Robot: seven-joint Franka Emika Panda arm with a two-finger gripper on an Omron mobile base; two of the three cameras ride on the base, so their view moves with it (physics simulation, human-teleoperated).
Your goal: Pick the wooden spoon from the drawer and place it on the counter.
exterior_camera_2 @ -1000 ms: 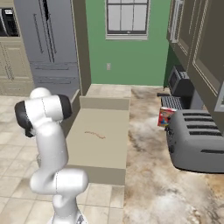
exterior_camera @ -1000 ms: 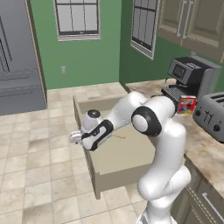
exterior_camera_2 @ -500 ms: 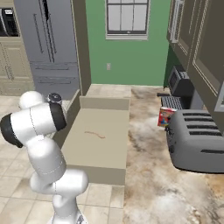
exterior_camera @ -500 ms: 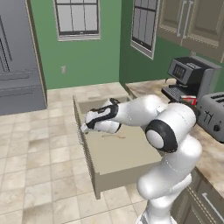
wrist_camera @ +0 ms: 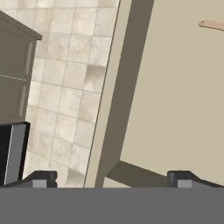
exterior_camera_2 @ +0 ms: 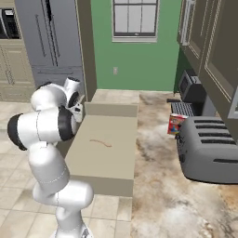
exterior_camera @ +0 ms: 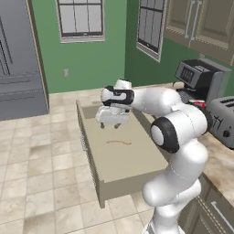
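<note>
The drawer [exterior_camera: 132, 160] stands pulled out, wide and beige with a flat bottom. On that bottom lies the wooden spoon [exterior_camera: 119, 142], thin and light brown, also in the right base view [exterior_camera_2: 101, 142]. My gripper [exterior_camera: 112, 124] hangs open above the drawer's far end, short of the spoon, with nothing between its fingers. In the hand view the gripper [wrist_camera: 112, 180] looks down on the drawer's side wall [wrist_camera: 131, 87] and the floor tiles, and one end of the spoon [wrist_camera: 212, 25] shows at the top right. The marbled counter [exterior_camera_2: 158, 153] runs along the drawer's right.
A grey toaster [exterior_camera_2: 209, 148] and a red box [exterior_camera_2: 175, 123] stand on the counter, with a dark coffee machine [exterior_camera: 199, 77] further back. A grey fridge [exterior_camera: 18, 68] stands at the left beyond the tiled floor. My own arm rises beside the drawer's near right corner.
My arm has swung from the drawer's left edge over the drawer toward its far end. The gripper has stayed open. The spoon has not moved.
</note>
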